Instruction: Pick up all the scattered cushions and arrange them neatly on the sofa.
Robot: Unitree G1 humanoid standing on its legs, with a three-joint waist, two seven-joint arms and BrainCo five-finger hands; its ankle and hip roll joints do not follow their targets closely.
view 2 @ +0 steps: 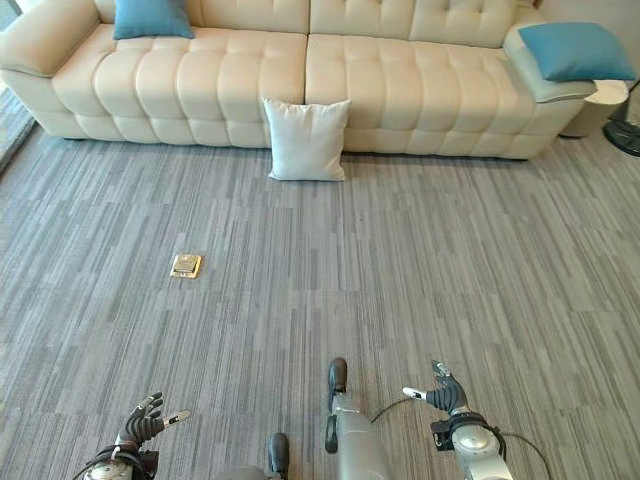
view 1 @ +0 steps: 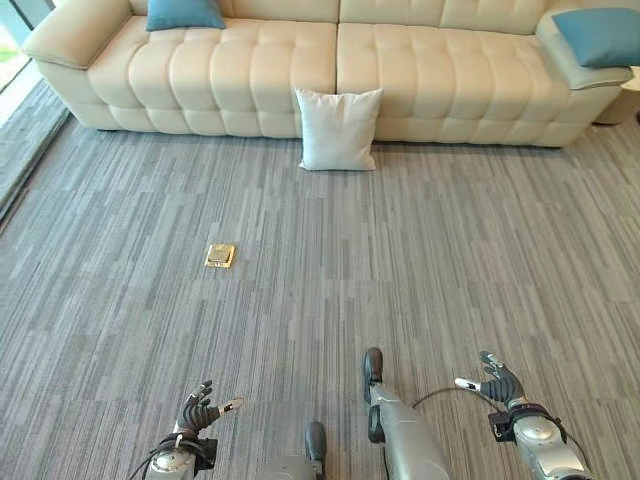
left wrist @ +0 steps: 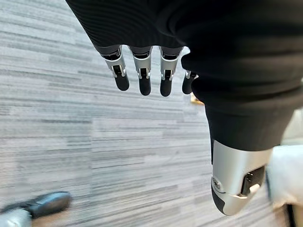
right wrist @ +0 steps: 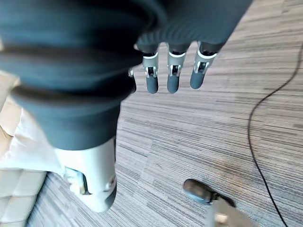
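Note:
A pale grey cushion (view 1: 338, 128) stands on the carpet, leaning against the front of the cream sofa (view 1: 420, 70) at its middle. One blue cushion (view 1: 184, 13) rests on the sofa seat at the left, and another blue cushion (view 1: 602, 36) lies on the right armrest. My left hand (view 1: 200, 409) hangs low at the near left, open and holding nothing. Over at the near right, my right hand (view 1: 497, 381) is open too, with nothing in it. Both hands are far from the cushions.
A small brass floor socket (view 1: 220, 255) is set in the grey carpet left of centre. A white round side table (view 2: 606, 100) stands past the sofa's right end. A window edge (view 1: 15, 45) runs along the far left.

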